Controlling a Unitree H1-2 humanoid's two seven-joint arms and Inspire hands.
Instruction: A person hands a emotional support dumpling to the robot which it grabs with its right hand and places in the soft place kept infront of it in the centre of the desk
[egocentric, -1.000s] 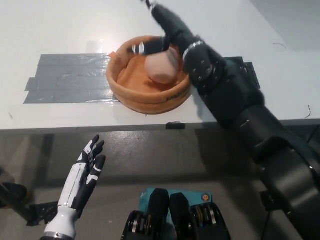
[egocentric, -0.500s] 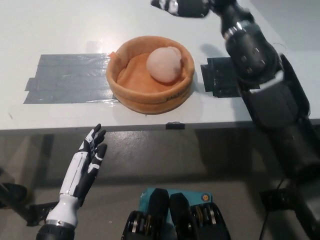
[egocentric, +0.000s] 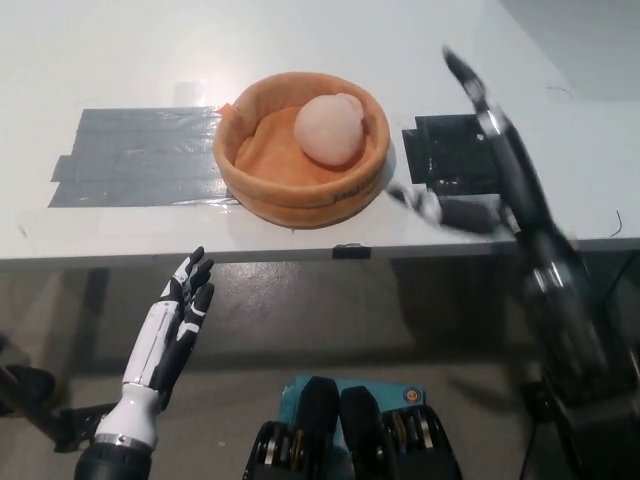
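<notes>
The emotional support dumpling (egocentric: 328, 128) lies inside the soft orange bed (egocentric: 258, 185), toward its right rear wall, resting on the padded floor and touched by no hand. The bed sits at the centre of the white desk (egocentric: 120, 50), between a grey tape patch (egocentric: 130, 158) on its left and a dark tape patch (egocentric: 455, 152) on its right.

The right hand (egocentric: 478, 150) is motion-blurred beside the bed, over the dark patch. It holds nothing; fingers appear extended and apart.

The left hand (egocentric: 172, 320) rests below the desk edge, fingers spread, empty.

Assessment: the placing step appears complete; retraction is in hand. The next move calls for clearing the right arm away without touching the bed rim.
</notes>
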